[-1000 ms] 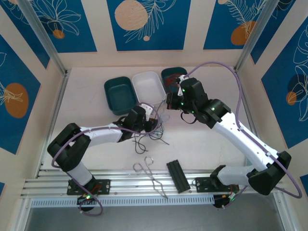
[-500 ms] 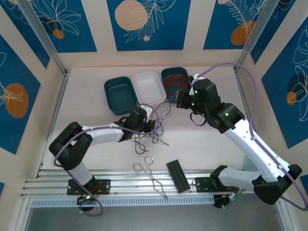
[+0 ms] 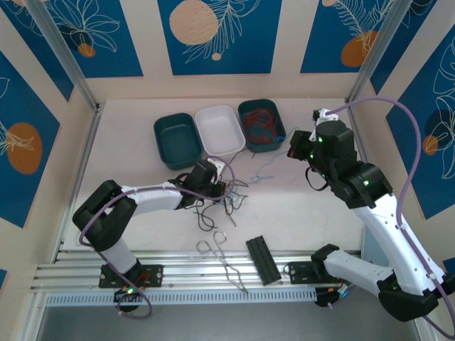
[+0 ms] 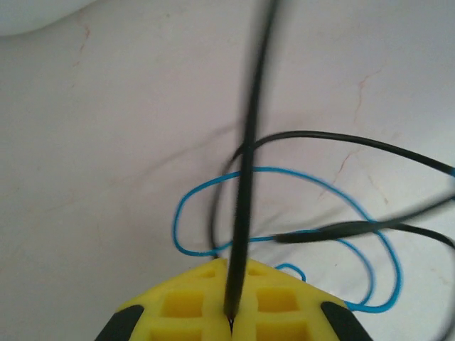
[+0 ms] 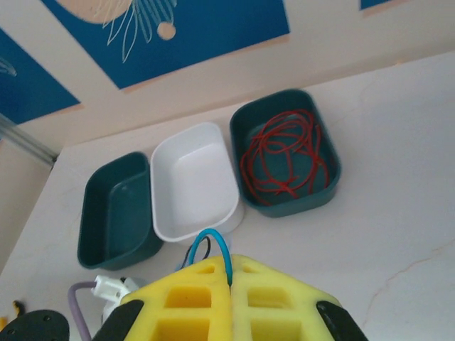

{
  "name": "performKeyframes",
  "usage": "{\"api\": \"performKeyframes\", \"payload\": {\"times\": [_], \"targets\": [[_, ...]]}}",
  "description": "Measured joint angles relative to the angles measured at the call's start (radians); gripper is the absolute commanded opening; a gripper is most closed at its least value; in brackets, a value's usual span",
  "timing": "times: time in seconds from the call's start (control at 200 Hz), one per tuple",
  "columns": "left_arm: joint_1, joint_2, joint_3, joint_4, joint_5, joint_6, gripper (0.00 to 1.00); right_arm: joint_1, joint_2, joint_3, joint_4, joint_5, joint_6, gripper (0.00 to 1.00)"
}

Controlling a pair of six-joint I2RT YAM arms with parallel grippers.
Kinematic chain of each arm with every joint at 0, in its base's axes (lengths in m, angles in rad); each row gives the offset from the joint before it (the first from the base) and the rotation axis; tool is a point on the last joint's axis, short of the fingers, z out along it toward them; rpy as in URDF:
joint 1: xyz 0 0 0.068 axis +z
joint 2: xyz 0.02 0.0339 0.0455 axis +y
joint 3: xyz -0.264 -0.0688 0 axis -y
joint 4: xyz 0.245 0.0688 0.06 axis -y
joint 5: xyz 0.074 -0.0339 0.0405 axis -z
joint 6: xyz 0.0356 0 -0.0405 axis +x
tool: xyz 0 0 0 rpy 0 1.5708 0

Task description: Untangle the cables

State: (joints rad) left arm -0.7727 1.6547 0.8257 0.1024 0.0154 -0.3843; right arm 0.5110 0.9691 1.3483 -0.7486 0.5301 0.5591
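Right arm: swung out to my right since a second ago, away from the trays (image 3: 220,131).
Right end effector (image 3: 293,149): clamped on a blue cable (image 5: 210,232); its run looks faint from above.
Left end effector (image 3: 223,186): low over the table (image 3: 306,206), pinching a black cable (image 4: 245,177).
Tangle (image 3: 229,197): black and blue strands by my left fingers, hard to separate.
Red cables (image 5: 281,153): inside the teal tray (image 5: 333,160).
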Motion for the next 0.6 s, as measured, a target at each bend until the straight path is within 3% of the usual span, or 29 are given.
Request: {"api": "performKeyframes", "payload": {"times": [0.515,0.6], "targets": [[0.0,0.031,0.008,-0.09,-0.039,0.028,0.0,-0.088,-0.024,0.075,-0.061,0.019,-0.043,0.0],[0.0,0.023,0.012,-0.111,-0.039,0.041,0.13,-0.088,-0.018,0.078,-0.06,0.001,-0.048,0.0]]}}
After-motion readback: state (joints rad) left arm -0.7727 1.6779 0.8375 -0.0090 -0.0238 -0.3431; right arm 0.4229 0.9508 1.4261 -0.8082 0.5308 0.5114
